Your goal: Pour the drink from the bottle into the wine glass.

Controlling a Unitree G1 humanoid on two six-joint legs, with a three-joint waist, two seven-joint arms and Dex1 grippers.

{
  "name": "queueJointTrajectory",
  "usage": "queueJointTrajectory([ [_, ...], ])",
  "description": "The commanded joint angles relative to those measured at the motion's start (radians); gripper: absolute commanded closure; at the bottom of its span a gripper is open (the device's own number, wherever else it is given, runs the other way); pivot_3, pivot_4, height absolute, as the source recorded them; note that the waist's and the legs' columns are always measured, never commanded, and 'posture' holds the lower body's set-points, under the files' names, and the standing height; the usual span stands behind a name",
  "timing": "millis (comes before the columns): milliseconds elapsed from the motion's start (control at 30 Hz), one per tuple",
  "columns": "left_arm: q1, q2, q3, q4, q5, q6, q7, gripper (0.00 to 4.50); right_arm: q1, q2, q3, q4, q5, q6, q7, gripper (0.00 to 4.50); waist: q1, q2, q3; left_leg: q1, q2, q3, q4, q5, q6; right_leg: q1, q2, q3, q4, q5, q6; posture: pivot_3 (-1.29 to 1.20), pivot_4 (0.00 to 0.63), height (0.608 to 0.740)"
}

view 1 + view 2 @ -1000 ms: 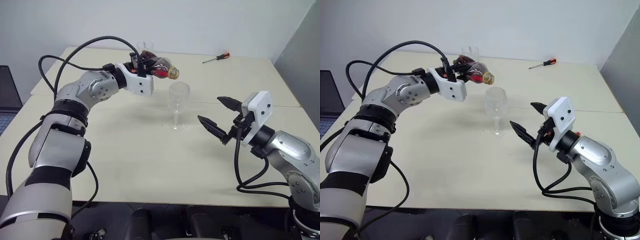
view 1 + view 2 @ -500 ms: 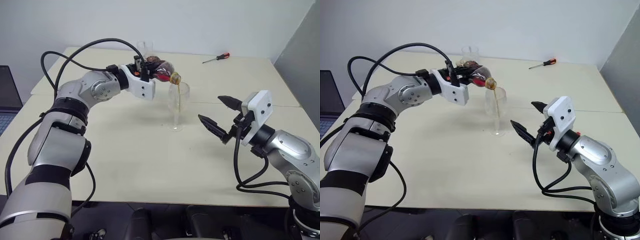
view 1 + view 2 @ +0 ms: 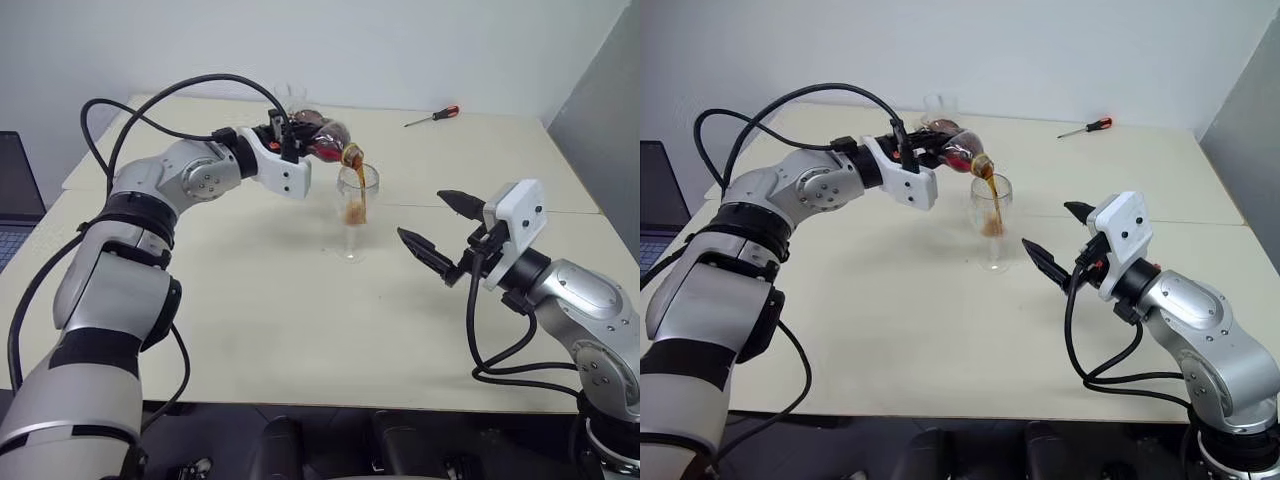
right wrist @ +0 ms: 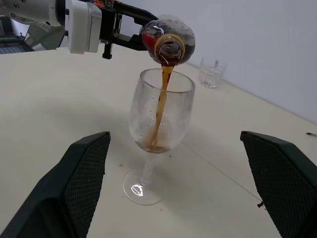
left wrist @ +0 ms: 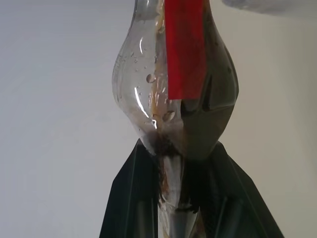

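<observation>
My left gripper [image 3: 291,136] is shut on the bottle [image 3: 325,138], held on its side with the mouth tipped down over the wine glass [image 3: 356,205]. A thin stream of the dark drink [image 4: 161,101] runs from the mouth into the bowl, where a little has pooled at the bottom. In the left wrist view the bottle [image 5: 173,99] with its red label sits between the black fingers [image 5: 129,198]. The glass stands upright on the table [image 3: 250,330]. My right gripper [image 3: 420,214] hovers open to the right of the glass, touching nothing.
A short clear tumbler [image 4: 211,73] stands at the back of the table behind the bottle. A red-handled screwdriver [image 3: 433,116] lies at the far right. A laptop [image 3: 15,200] sits off the table's left edge.
The left gripper brought the bottle's mouth over the glass and tipped it. The drink started to stream out, and the glass now holds some. The right arm stayed still.
</observation>
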Motion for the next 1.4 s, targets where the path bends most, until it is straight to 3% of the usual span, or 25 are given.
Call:
queueJointTrajectory([
  [33, -0.044, 0.020, 0.007, -0.007, -0.003, 0.000, 0.029, 3.81, -0.018, -0.005, -0.004, -0.009, 0.000, -0.013, 0.000, 0.00, 0.000, 0.000, 0.000, 0.000, 0.000, 0.000, 0.000, 0.000, 0.000, 0.000, 0.000, 0.000, 0.000, 0.000, 0.000, 0.00, 0.150, 0.740],
  [1400, -0.091, 0.031, -0.032, 0.018, 0.044, 0.006, 0.058, 3.82, -0.022, 0.003, 0.041, 0.014, -0.015, -0.040, 0.016, 0.00, 0.000, 0.000, 0.000, 0.000, -0.007, -0.003, 0.000, 0.000, 0.000, 0.000, -0.005, -0.001, 0.003, 0.000, 0.000, 0.00, 0.150, 0.740],
])
